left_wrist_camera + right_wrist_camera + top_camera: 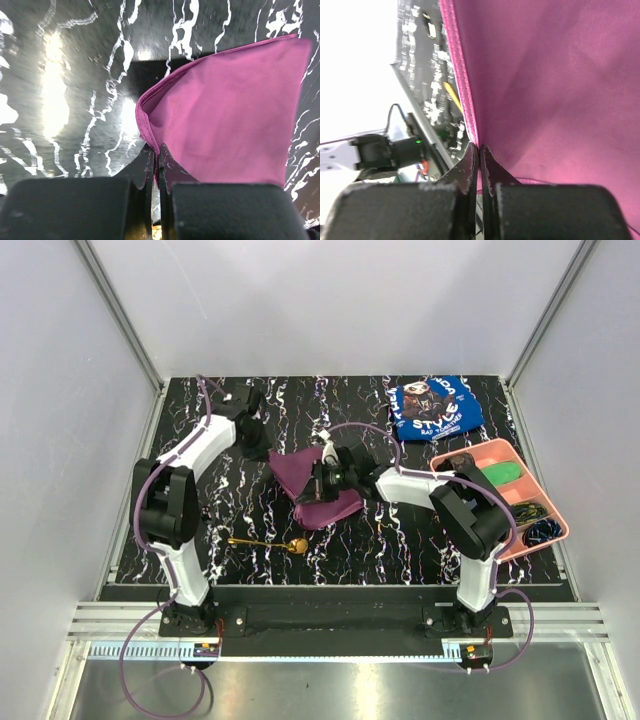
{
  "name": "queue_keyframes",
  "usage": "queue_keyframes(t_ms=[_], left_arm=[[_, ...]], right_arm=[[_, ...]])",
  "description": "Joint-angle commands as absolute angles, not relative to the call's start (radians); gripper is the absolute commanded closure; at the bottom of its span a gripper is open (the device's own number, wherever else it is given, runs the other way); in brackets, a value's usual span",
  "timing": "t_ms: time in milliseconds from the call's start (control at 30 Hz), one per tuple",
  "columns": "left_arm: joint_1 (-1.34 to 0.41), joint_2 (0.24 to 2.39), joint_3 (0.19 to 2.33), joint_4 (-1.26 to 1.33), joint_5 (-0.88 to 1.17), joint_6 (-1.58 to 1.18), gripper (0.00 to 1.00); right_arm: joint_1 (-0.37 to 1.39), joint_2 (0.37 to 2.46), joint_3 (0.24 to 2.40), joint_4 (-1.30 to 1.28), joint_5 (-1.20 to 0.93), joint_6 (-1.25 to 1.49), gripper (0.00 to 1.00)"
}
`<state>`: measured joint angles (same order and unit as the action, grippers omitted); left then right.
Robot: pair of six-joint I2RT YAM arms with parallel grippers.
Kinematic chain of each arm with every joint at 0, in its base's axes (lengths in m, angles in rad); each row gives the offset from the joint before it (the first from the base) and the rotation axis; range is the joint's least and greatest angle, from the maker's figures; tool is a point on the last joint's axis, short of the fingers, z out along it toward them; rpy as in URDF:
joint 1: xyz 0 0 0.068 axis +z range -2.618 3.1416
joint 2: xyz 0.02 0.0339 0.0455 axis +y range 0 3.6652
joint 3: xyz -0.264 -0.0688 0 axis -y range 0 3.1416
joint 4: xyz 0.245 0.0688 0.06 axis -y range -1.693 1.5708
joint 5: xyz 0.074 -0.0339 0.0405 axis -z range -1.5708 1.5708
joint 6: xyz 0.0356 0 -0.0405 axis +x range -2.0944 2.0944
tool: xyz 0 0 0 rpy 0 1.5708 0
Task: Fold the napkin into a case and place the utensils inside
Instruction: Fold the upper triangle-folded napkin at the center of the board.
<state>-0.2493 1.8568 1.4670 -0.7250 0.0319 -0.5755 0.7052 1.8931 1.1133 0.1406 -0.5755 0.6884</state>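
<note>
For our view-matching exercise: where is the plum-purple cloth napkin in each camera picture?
Top external: plum-purple cloth napkin mid-picture.
Left wrist: napkin fills the right half.
Right wrist: napkin fills the right side.
Shared landmark: black white-veined tabletop.

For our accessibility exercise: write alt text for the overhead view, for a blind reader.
Two robot arms pinch a plum-purple napkin mid-table: the left gripper at its far-left corner, the right gripper at its left edge. A gold spoon lies nearer the bases, a pink tray at right.
</note>
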Motion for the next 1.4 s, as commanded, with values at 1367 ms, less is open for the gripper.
queue_keyframes(t_ms=[1367], left_arm=[[-0.411,2.255,1.991,-0.844,-0.192,-0.551,0.95]], right_arm=[[0.604,2.000,0.939,0.198,-0.761,0.706,1.00]])
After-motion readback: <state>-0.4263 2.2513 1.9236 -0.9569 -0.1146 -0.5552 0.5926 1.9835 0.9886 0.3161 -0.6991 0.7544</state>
